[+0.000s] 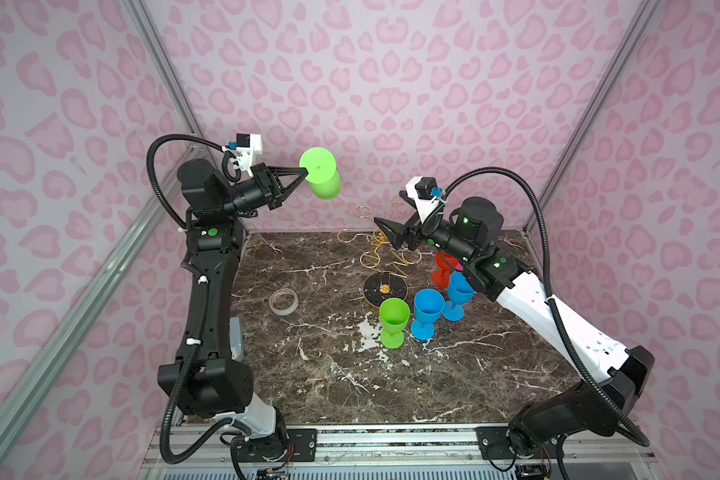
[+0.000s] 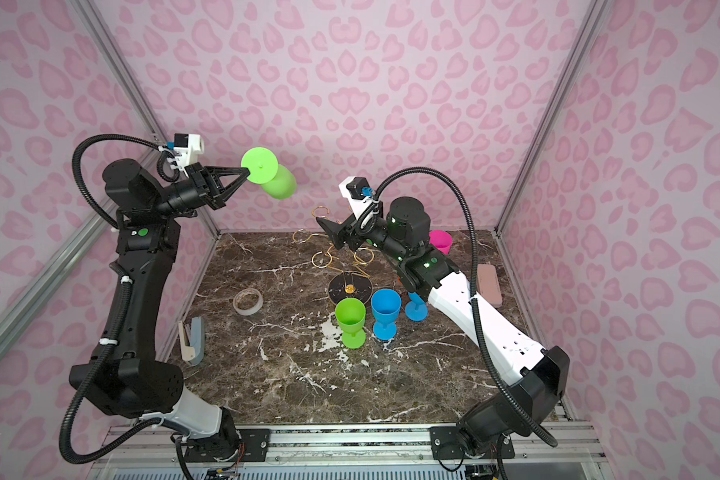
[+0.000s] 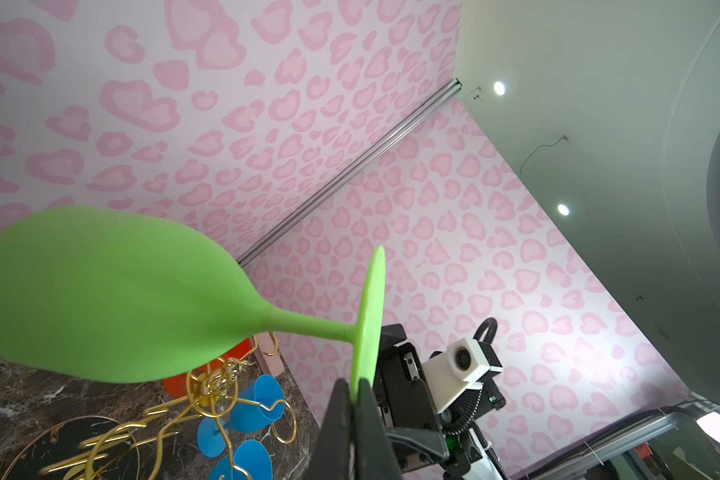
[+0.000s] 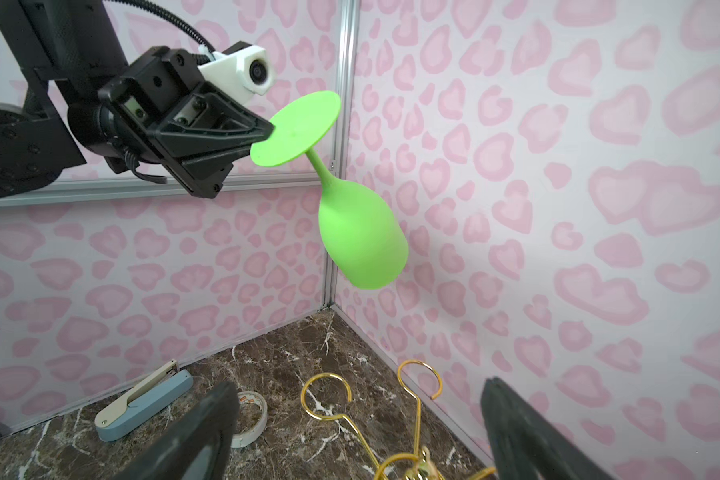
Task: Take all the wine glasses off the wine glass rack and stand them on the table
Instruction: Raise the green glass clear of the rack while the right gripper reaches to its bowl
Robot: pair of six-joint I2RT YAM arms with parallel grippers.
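left claw (image 1: pixel 305 172): pinched shut on the lime-green plastic wine glass (image 1: pixel 328 185), just its foot rim
glass: aloft, left of the thin gold wire rack (image 1: pixel 385 249), clear
right claw (image 1: pixel 382 230): wide open, empty
tip: skimpy pinch, swing slow imo

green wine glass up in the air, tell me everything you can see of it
The lime-green, matte, plastic-looking wine glass has a flat round foot, thin stem and rounded bowl. It hangs tilted, foot uppermost and bowl down, high in mid-air, clear of the gold wire rack. The left tool, shut, pinches the foot's rim; nothing else touches it.
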